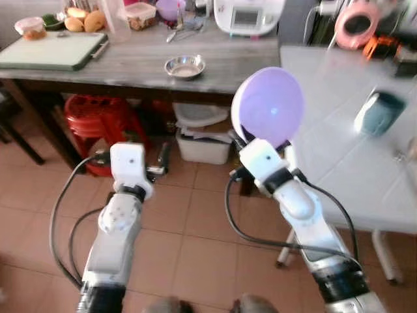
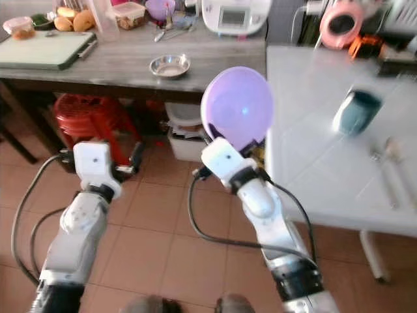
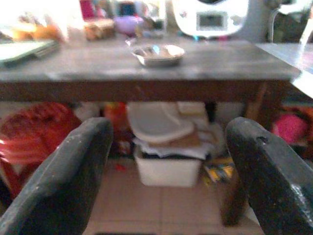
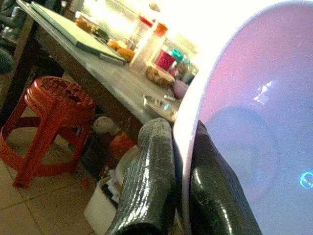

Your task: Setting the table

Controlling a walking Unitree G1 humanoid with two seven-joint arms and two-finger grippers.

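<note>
So the right gripper has its two black fingers pinched on the rim of one round lavender plastic plate, holding it up on edge in the air, just off the near-left edge of the white table. Nothing's set down from this gripper yet, so I'd say the job is early: the plate still needs to go flat on that table. On the white table I count one dark teal mug toward the far side and what looks like cutlery by the right edge, too blurry to count. Left gripper hangs over the tile floor with fingers spread wide, carrying nothing. Beyond it, the grey wooden table has one steel bowl near its front edge.
</note>
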